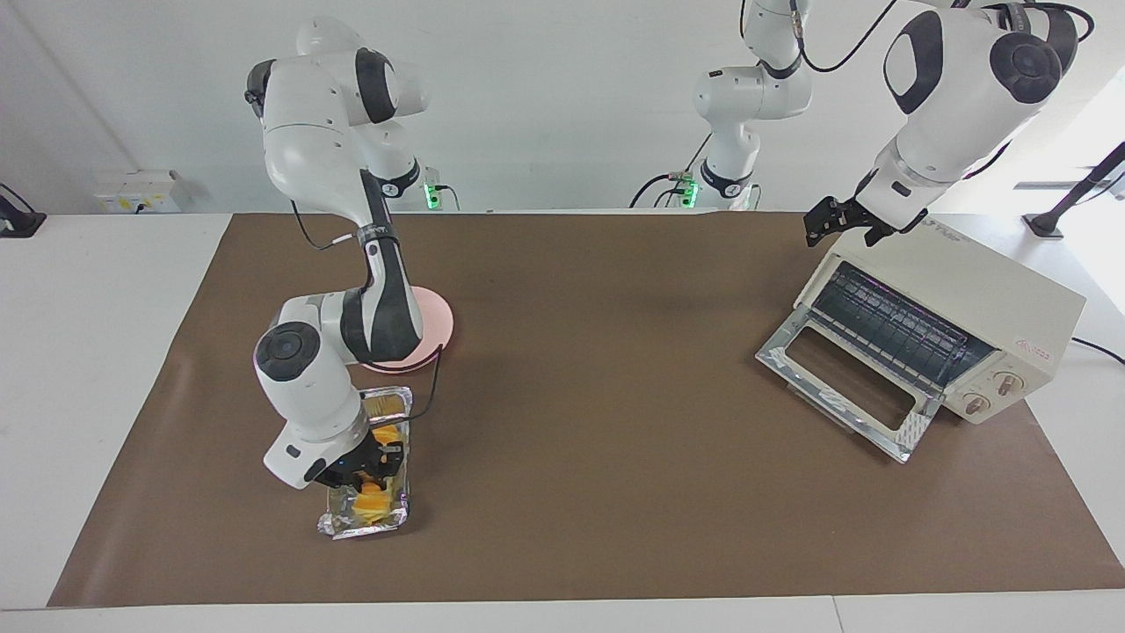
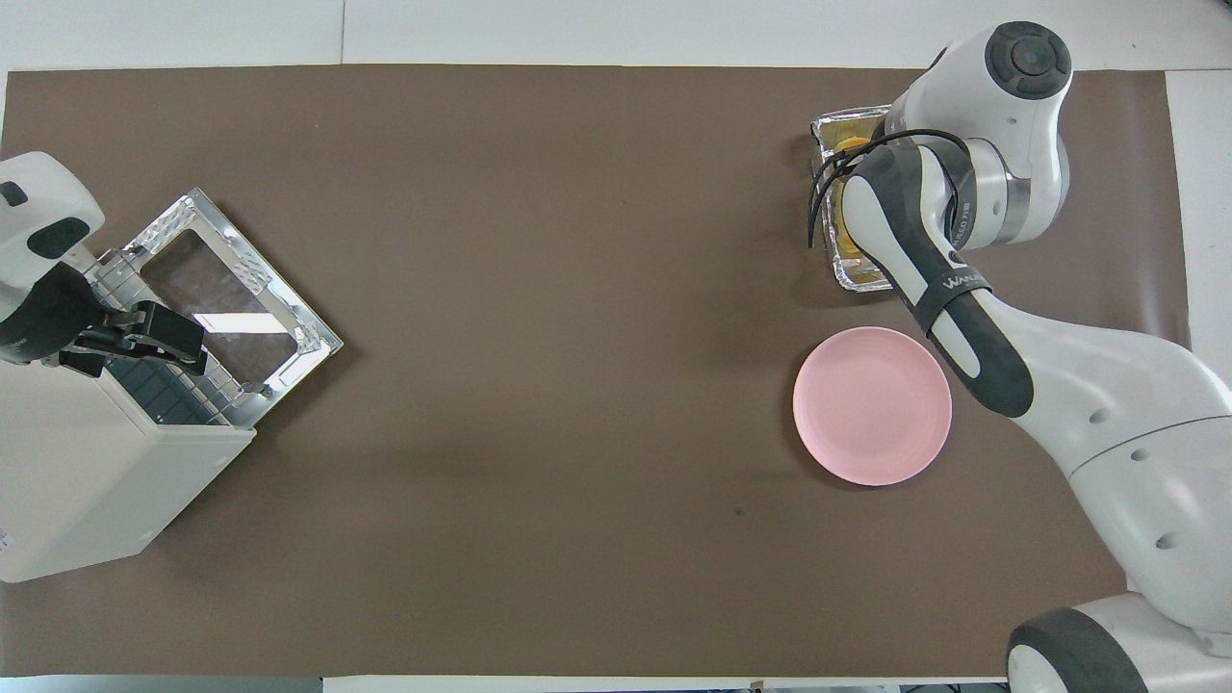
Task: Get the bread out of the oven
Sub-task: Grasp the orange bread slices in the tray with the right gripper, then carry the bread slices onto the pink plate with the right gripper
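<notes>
The bread [image 1: 373, 503] lies in a crinkled silver foil tray [image 1: 365, 527] on the brown mat, toward the right arm's end of the table and farther from the robots than the pink plate. My right gripper [image 1: 376, 464] is down in the tray, right at the loaf. In the overhead view the arm hides that gripper, and only a bit of bread [image 2: 851, 146] and the tray [image 2: 847, 125] show. The cream oven [image 1: 958, 290] stands at the left arm's end with its door [image 1: 839, 391] dropped open and its rack bare. My left gripper [image 1: 845, 227] hangs open over the oven's top front edge.
A round pink plate [image 1: 437, 321] lies on the mat between the tray and the right arm's base; it also shows in the overhead view [image 2: 871, 404]. The oven [image 2: 87, 481] and its open door [image 2: 289, 313] take up the left arm's end.
</notes>
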Controlling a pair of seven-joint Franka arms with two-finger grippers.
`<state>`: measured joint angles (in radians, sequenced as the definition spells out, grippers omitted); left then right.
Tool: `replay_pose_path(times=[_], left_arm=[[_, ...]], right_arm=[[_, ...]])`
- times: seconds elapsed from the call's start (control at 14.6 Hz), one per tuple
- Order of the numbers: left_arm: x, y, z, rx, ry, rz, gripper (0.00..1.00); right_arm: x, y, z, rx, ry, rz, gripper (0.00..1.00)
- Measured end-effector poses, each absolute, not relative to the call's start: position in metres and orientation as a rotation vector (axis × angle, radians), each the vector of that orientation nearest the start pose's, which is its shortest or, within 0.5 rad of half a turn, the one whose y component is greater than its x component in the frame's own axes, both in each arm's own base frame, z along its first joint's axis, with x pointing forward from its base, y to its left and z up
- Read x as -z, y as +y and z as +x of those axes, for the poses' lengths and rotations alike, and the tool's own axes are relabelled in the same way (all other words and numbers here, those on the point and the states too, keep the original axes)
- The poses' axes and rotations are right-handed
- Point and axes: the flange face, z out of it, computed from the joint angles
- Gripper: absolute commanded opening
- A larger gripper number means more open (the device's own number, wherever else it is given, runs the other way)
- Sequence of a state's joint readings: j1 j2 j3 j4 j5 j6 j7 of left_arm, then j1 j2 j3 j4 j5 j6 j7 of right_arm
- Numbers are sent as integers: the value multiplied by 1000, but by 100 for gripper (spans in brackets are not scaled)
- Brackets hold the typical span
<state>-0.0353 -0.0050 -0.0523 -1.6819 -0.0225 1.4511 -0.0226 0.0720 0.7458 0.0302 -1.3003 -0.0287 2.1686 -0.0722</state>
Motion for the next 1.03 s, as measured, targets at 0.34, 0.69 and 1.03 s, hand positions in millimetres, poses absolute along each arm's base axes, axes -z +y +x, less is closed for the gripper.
replay_pose_path(times=[0.34, 0.69, 1.03], left_arm=[[-567, -49, 531, -356, 102, -3130, 100], [-567, -49, 531, -356, 102, -3130, 100], [-567, -49, 531, -356, 102, -3130, 100]], right_arm=[[-319, 64, 748, 149, -269, -3131, 0], [-383, 62, 729, 51, -268, -3138, 0], [-450, 72, 691, -69, -225, -3144, 0]])
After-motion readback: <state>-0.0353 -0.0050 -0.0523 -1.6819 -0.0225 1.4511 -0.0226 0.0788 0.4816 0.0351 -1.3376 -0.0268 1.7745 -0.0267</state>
